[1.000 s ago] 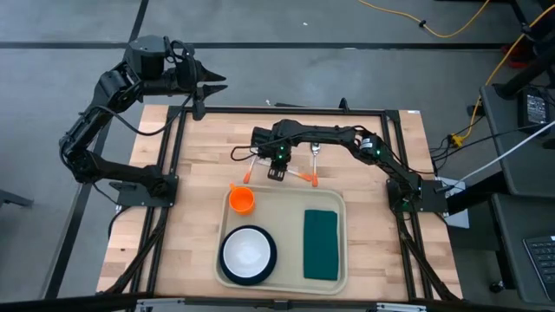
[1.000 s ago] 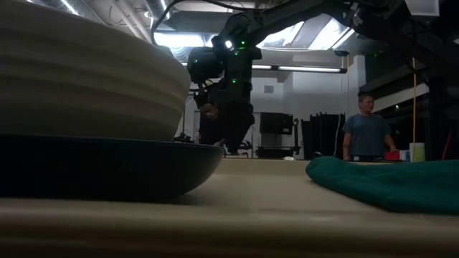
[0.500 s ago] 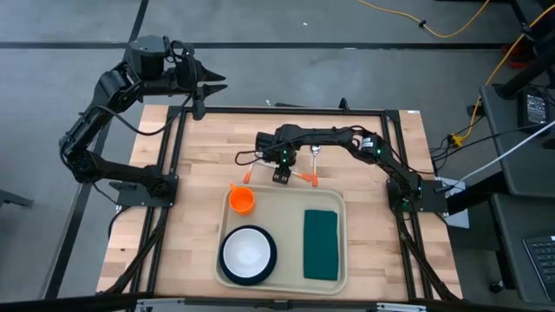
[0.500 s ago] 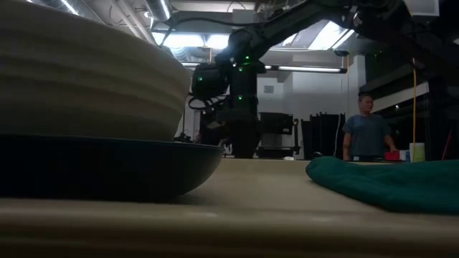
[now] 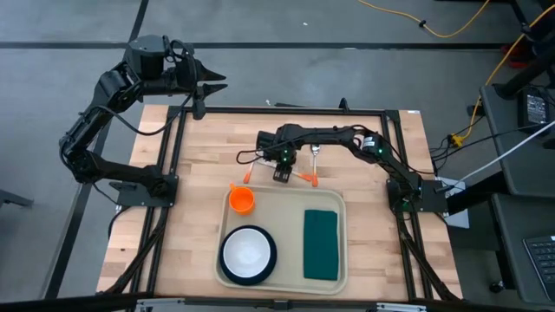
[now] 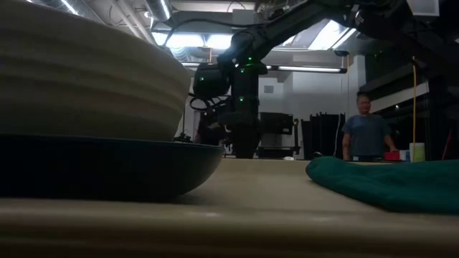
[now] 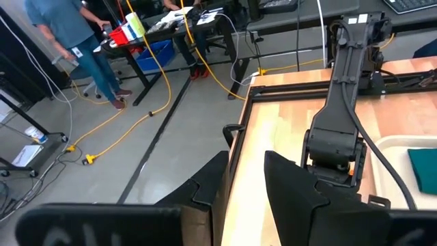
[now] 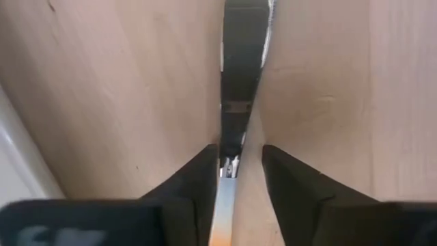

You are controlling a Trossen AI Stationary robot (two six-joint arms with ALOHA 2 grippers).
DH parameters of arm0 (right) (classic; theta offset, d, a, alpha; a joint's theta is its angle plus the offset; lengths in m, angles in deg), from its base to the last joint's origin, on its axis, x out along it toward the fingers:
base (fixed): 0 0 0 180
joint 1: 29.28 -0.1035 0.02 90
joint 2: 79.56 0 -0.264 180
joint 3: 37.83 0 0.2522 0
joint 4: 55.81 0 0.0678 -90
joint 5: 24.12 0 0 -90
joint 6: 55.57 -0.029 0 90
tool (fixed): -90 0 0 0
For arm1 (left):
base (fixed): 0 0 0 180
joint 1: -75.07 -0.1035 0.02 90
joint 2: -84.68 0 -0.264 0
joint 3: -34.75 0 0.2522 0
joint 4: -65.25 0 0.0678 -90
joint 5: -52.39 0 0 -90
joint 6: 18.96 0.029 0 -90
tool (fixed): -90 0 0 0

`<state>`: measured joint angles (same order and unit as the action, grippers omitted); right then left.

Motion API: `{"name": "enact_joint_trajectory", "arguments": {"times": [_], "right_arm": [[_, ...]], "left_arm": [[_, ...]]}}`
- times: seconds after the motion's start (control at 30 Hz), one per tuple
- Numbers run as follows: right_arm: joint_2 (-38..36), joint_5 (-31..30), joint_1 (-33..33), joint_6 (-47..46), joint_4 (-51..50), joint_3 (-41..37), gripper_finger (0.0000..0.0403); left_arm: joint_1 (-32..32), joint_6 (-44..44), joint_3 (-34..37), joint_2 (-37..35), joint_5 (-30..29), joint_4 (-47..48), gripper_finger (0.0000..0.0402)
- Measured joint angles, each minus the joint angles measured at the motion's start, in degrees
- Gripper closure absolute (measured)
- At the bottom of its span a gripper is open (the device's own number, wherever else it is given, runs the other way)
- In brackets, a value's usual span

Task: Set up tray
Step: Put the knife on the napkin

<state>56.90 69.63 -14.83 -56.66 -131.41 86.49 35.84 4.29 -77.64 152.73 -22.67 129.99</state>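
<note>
Folding back at upper left of the high view, the left arm parks its gripper (image 5: 212, 87) off the table, fingers parted and empty. Centre frame, the right gripper (image 5: 280, 174) points down just beyond the tray (image 5: 282, 201). Only its wrist view shows the fingers (image 8: 198, 179) straddling a utensil (image 8: 240, 65); whether they grip it I cannot tell.

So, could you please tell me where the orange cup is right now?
In the high view the orange cup stands in the tray's far-left corner, just beyond the white bowl on its plate.
</note>
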Motion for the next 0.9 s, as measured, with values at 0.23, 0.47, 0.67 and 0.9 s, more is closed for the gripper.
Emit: {"name": "enact_joint_trajectory", "arguments": {"times": [0.23,0.47,0.67,0.9], "right_arm": [[0.09,-0.01,0.07,0.20,0.15,-0.04,0.0344],[0.09,0.19,0.05,0.18,0.15,-0.07,0.0362],[0.09,-0.98,-0.04,0.14,0.17,-0.11,0.0359],[0.09,-1.34,-0.04,-0.13,0.04,-0.09,0.0364]], "left_arm": [[0.01,0.01,0.00,0.00,-0.02,0.01,0.0313],[-0.01,0.42,0.01,0.00,-0.07,0.01,0.0313],[0.01,0.47,0.01,0.00,-2.90,0.03,0.0313],[-0.01,0.47,0.01,0.00,-6.47,0.05,0.0313]]}}
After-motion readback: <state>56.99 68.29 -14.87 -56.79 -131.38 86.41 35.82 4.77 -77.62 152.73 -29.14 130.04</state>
